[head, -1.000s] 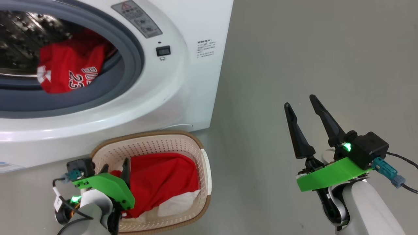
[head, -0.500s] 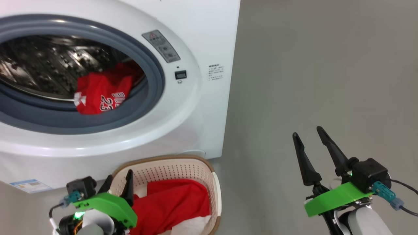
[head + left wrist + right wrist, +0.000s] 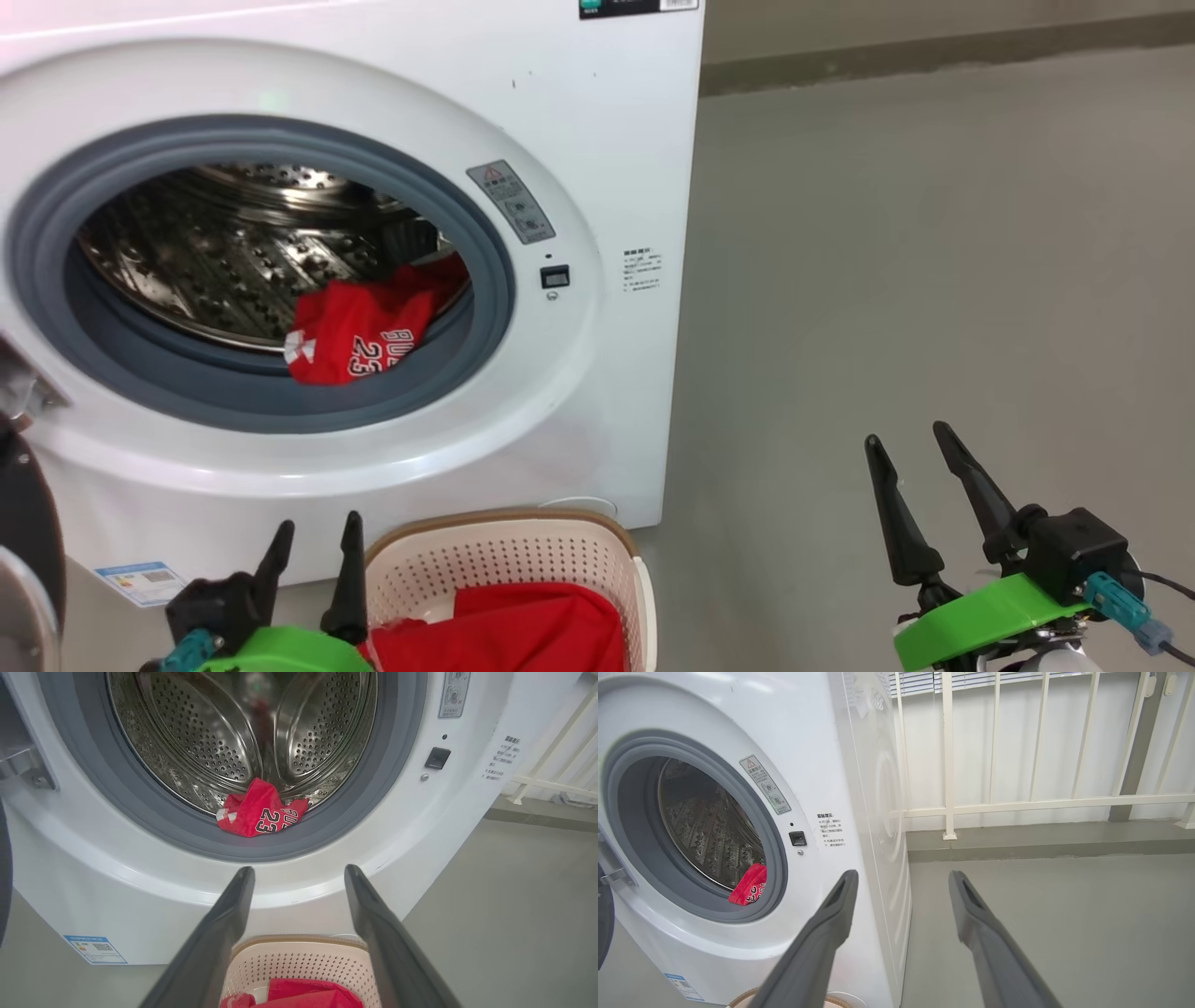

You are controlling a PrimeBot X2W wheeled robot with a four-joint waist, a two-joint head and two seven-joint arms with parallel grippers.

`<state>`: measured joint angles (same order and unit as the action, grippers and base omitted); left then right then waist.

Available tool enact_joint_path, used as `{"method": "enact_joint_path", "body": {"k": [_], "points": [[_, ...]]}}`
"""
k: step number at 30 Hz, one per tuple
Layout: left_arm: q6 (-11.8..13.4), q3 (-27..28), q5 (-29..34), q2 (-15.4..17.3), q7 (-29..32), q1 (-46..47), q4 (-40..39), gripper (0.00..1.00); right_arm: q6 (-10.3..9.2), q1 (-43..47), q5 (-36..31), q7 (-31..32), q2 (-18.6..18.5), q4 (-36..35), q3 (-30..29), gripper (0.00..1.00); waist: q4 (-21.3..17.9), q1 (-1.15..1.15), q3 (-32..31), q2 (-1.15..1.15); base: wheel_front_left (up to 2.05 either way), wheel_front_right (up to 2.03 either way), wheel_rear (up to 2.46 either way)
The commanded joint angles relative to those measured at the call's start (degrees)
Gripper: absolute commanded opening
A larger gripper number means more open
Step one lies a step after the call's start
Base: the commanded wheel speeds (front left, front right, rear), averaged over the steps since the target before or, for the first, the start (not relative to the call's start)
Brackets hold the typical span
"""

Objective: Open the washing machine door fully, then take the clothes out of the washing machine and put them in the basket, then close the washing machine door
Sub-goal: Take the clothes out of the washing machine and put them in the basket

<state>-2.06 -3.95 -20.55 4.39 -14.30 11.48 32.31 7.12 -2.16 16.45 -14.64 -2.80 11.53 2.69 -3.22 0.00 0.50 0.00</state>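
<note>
Clothes [image 3: 261, 814] lie in the drum [image 3: 196, 742], beyond the spread left fingers [image 3: 219, 938].

Left edge of the head view is cutting off the washing machine door [image 3: 22, 523], leaving a dark sliver of its ring. The bottom edge is cropping the basket [image 3: 504, 551], and its near half and much of the red clothes [image 3: 527, 625] inside are falling out of frame. The left hand [image 3: 318, 521] is being cropped below its fingers. Folds are hiding part of the white lettering on the jersey [image 3: 359, 331] in the drum [image 3: 224, 271]. Print on the warning label [image 3: 512, 201] and the blue label [image 3: 140, 581] is proving too small to read.
</note>
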Motion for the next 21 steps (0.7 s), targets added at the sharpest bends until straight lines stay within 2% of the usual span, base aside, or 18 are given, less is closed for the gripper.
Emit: {"method": "enact_joint_path", "body": {"k": [1, 7, 14, 21], "points": [[-0.2, 2.5, 1.0, 0.9, -0.7, -0.5, -3.6, 1.00, 0.36, -0.6, -0.8, -0.4, -0.1, -1.8, 1.0, 1.00, 0.8, 0.00, -1.1, 0.00, 0.00, 0.00, 0.00], [-1.0, 4.6, 3.7, 0.4, -0.7, -5.0, -13.7, 1.00, 0.36, 0.3, -1.6, -0.4, -0.1, -2.7, 0.1, 1.00, 1.1, 0.00, -1.9, 0.00, 0.00, 0.00, 0.00], [0.1, 5.8, 7.4, -0.2, -0.7, -8.7, -21.8, 1.00, 0.36, 1.9, -2.2, -0.4, -0.1, -4.5, -1.6, 1.00, 1.4, 0.00, -2.3, 0.00, 0.00, 0.00, 0.00], [0.6, 7.4, 8.5, -0.7, -0.7, -12.7, -25.9, 1.00, 0.36, 3.5, -2.5, -0.4, -0.1, -5.4, -2.3, 1.00, 1.3, 0.00, -2.7, 0.00, 0.00, 0.00, 0.00]]}}
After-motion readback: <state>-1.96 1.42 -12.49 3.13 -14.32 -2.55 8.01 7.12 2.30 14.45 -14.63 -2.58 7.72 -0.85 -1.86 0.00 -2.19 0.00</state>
